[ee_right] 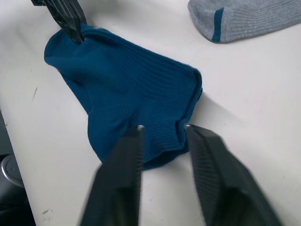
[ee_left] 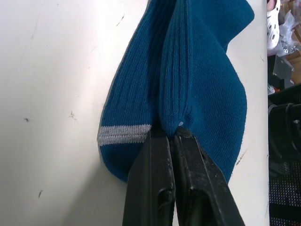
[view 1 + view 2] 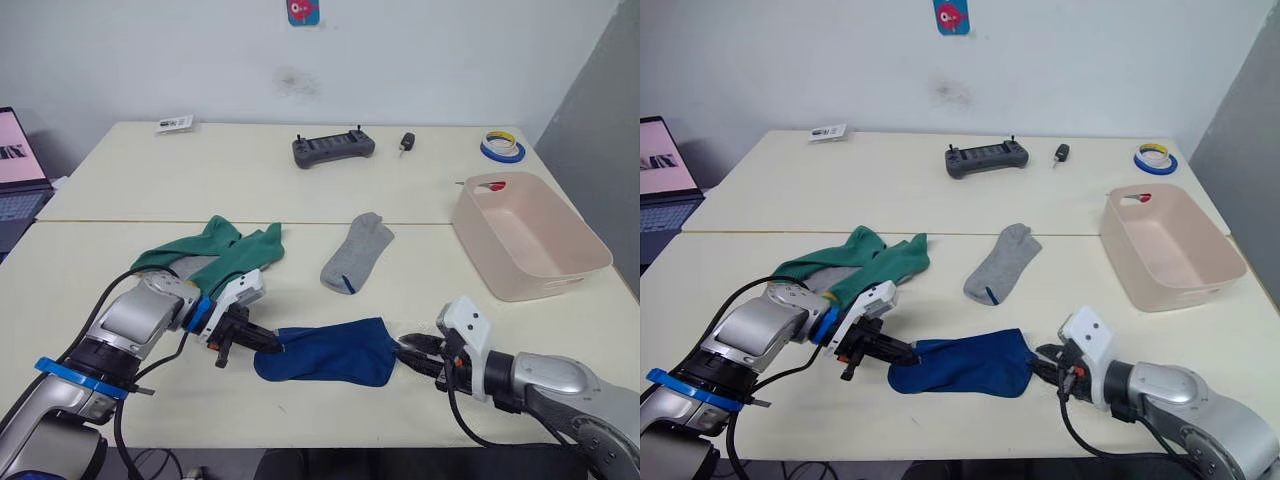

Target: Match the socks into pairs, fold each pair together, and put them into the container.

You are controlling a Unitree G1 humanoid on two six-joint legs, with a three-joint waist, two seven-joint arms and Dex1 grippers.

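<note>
The dark blue pair (image 3: 330,352) lies flat near the bench's front edge, between my two grippers. My left gripper (image 3: 268,343) has its fingers pressed together on a ridge of cloth at one end of it; my right gripper (image 3: 410,350) sits at the other end with fingers spread, the cuff edge just between them and not yet nipped.

I judge this knit light, limp and stretchy: it will sag and bunch rather than hold a fold, so I want both layers caught at the hem or cuff, not a single ply mid-body.

My left wrist view shows two layers stacked, one with a pale grey stripe (image 2: 124,134) near its end, which the head views do not resolve. My right wrist view shows the gap at my own fingertips. The head views give the rest: the green socks (image 3: 225,255) heaped toward the left, a grey sock (image 3: 356,253) mid-bench, and the container (image 3: 545,268) at the right edge, well apart.
</note>
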